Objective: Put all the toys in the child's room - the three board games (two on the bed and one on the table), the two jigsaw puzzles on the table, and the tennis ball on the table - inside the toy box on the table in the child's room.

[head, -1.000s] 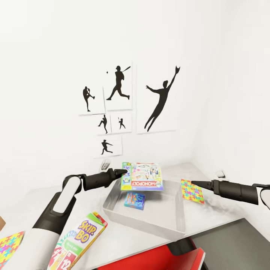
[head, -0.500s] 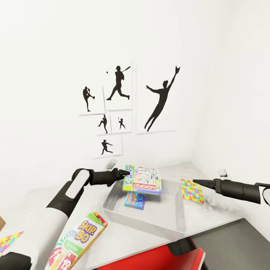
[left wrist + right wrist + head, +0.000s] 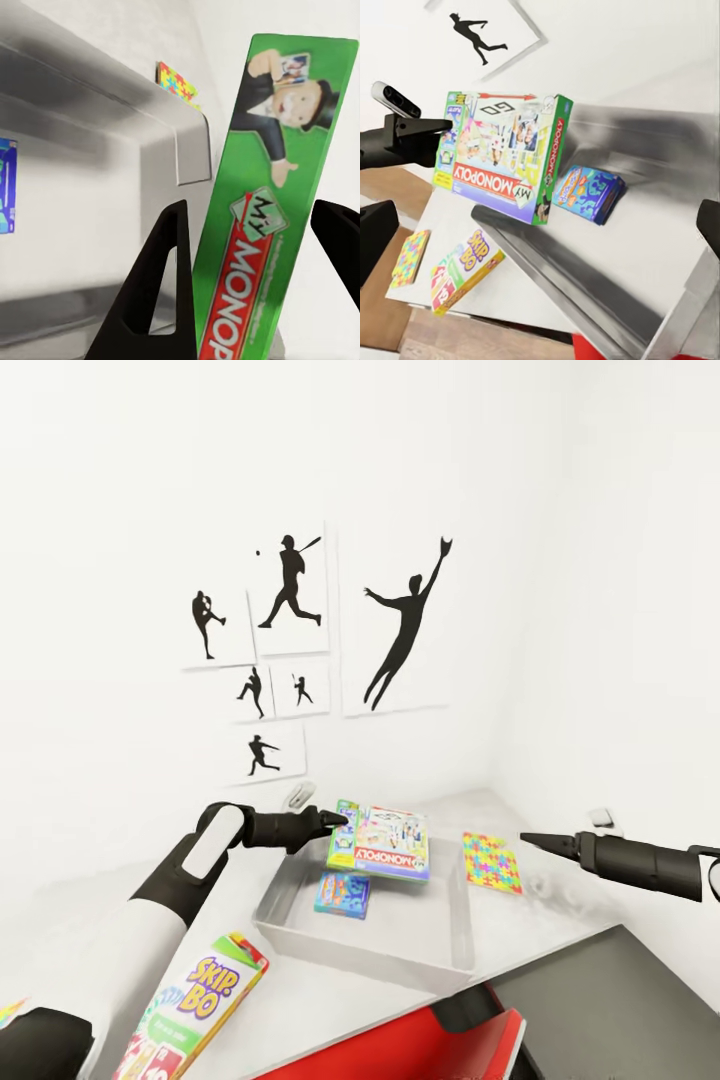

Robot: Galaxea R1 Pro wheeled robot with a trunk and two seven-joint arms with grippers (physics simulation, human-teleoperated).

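From the head camera, the left gripper reached in over the far-left corner of the shallow light grey tray-like toy box, which sat on the pale mottled grey-white table top, and it was clamped on one short edge of the white-green Monopoly board game box with the red banner, held roughly level above the box's far half. A mostly blue flat game box lay on the toy box floor below it. A bright multicoloured jigsaw puzzle box lay flat on the table just beside the toy box's right wall, and the green-yellow-red Skip-Bo game box lay on the table nearer the robot, left of the toy box. The right gripper pointed in from the right, above the table beyond the puzzle box and touching nothing; whether its fingers were apart could not be told here. Black baseball-player silhouette prints hung on the white wall behind. In the left wrist view, the two dark fingers bracketed the Monopoly box's green side, with the grey toy box wall behind it. In the right wrist view, the Monopoly box hung over the toy box, gripped by the left gripper; the blue box lay inside, and the Skip-Bo box on the table outside.
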